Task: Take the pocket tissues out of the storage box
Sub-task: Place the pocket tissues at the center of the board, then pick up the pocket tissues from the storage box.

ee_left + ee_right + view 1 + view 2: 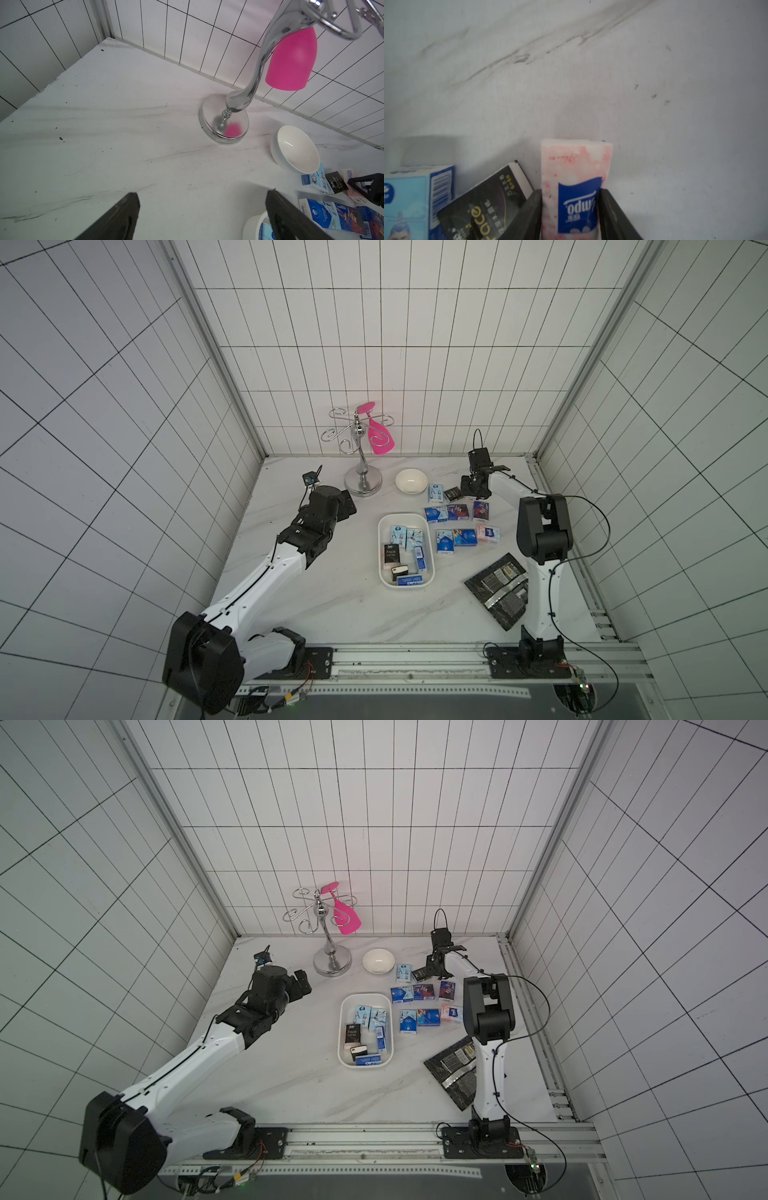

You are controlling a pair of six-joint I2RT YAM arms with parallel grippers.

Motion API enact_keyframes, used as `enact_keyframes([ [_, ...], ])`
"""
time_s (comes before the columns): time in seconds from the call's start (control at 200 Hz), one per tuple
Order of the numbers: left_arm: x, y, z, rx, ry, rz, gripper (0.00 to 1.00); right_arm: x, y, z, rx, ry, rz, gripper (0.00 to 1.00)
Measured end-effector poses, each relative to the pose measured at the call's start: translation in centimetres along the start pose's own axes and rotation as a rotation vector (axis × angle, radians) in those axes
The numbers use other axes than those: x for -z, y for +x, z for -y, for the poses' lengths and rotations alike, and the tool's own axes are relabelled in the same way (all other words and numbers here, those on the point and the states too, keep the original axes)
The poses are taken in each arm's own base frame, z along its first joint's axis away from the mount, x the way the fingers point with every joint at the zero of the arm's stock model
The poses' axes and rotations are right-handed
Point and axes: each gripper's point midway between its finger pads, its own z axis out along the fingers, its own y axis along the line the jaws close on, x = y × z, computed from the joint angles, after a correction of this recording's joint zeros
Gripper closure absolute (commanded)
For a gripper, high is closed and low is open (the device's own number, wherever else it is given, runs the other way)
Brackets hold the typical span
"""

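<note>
Your right gripper (570, 190) is grasping a pink tissue packet (575, 164), its jaws pressing against both long sides. You cannot tell whether the packet is resting on the marble table (675, 124) or hanging just above it. It is sitting just beside a black packet (483, 205), with a light blue packet (409, 197) beyond that. Seen from the storage box (406, 515), this spot is lying at about one o'clock, at the far edge of the loose cluster of pocket tissues (444, 540) outside the box. About six more packets are lying inside the box. Your left gripper (201, 194) is hanging released, with nothing between its fingers, at ten o'clock of the box, near the chrome cup stand (363, 485). The white bowl (411, 481) is sitting at twelve o'clock and the foil pouches (496, 589) at four.
</note>
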Motion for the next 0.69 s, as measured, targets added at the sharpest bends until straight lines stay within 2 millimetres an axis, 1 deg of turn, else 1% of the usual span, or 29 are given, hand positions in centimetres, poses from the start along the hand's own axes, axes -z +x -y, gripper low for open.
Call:
enact_keyframes([
  [0.21, 0.5, -0.5, 0.1, 0.008, 0.01, 0.016, 0.02, 0.0, 0.6, -0.2, 0.006, 0.005, -0.01, 0.46],
  [0.285, 0.5, -0.5, 0.1, 0.008, 0.01, 0.015, 0.02, 0.5, 0.6, -0.3, 0.008, 0.006, -0.008, 0.45],
  [0.355, 0.5, -0.5, 0.1, 0.008, 0.01, 0.016, 0.02, 1.2, 0.0, -0.2, 0.006, 0.009, 0.008, 0.45],
  [0.51, 0.5, -0.5, 0.1, 0.008, 0.01, 0.015, 0.02, 3.4, -1.3, -0.1, 0.003, 0.01, 0.048, 0.44],
  [0.575, 0.5, -0.5, 0.1, 0.007, 0.011, 0.015, 0.02, 4.7, -1.9, -0.3, 0.008, 0.009, 0.07, 0.44],
  [0.655, 0.5, -0.5, 0.1, 0.007, 0.011, 0.015, 0.02, 6.7, -2.7, -1.1, 0.024, 0.0, 0.103, 0.44],
  [0.695, 0.5, -0.5, 0.1, 0.008, 0.011, 0.015, 0.02, 8.0, -3.0, -1.9, 0.036, -0.013, 0.122, 0.44],
])
